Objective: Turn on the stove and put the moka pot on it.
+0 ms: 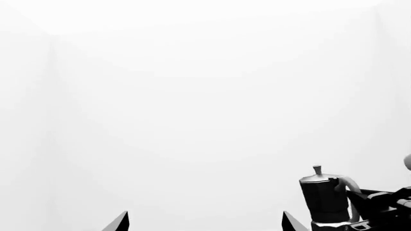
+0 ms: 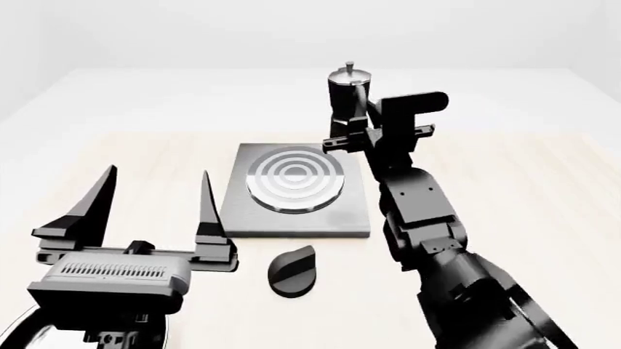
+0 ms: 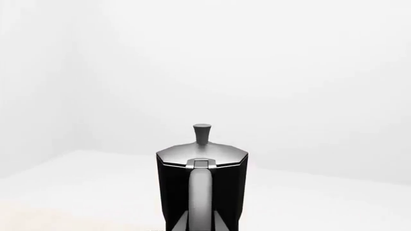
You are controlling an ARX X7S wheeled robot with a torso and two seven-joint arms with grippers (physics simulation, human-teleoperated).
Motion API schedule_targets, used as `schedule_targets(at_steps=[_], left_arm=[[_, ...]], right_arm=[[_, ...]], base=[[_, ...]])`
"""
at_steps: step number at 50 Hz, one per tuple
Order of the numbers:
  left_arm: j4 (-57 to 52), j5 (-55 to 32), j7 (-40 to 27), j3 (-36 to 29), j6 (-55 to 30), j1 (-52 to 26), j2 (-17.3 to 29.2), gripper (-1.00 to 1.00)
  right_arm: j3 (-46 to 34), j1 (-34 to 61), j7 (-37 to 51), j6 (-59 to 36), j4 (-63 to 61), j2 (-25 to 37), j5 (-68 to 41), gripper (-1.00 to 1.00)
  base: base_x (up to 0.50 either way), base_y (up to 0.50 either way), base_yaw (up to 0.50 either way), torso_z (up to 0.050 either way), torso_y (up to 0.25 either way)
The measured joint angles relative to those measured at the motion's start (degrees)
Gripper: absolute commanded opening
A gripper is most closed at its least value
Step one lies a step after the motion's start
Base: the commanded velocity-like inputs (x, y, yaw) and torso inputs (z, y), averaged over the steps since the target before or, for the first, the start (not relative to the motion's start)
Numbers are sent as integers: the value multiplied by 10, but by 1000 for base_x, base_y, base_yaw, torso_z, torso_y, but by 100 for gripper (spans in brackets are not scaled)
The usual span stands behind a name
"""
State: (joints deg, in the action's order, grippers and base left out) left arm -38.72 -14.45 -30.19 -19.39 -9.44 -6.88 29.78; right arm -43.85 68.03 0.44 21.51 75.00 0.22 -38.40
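The stove (image 2: 254, 212) is a flat grey square hotplate with raised rings (image 2: 295, 176), in the middle of the head view. Its black round knob (image 2: 294, 270) lies just in front of it. The moka pot (image 2: 348, 93), black with a silver knobbed lid, stands upright past the stove's far right corner. My right gripper (image 2: 351, 125) is shut on its side handle (image 3: 201, 192), with the fingers on either side in the right wrist view (image 3: 201, 224). The pot also shows in the left wrist view (image 1: 324, 197). My left gripper (image 2: 155, 196) is open and empty, left of the stove (image 1: 205, 224).
The light wooden table (image 2: 505, 174) ends just behind the stove; white floor lies beyond. My right arm (image 2: 427, 218) reaches along the stove's right side. A dark round rim (image 2: 14, 331) shows under my left gripper at the near left corner.
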Motion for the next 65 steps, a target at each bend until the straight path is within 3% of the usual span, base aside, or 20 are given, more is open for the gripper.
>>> schedule_targets(at_steps=[13,25,41,65], left_arm=[[-3,-1,-2,0,-3,1,2,100],[-2,-4,-4,1,-3,2,1,100],[3,-6,-4,1,2,4,1,100],[4,-5,-4,-2,0,4,5,100]], right_arm=[[-249,6,1,38,-9,-1,-234,-100],[-376,5,5,66,-26,-1,-353,-100],[-439,-2,7,114,-52,-1,-420,-100],[-460,-7,26,163,-75,-2,-444,-100]], base=[[0,0,0,0,1],[0,0,0,0,2],[0,0,0,1,1],[0,0,0,0,1]])
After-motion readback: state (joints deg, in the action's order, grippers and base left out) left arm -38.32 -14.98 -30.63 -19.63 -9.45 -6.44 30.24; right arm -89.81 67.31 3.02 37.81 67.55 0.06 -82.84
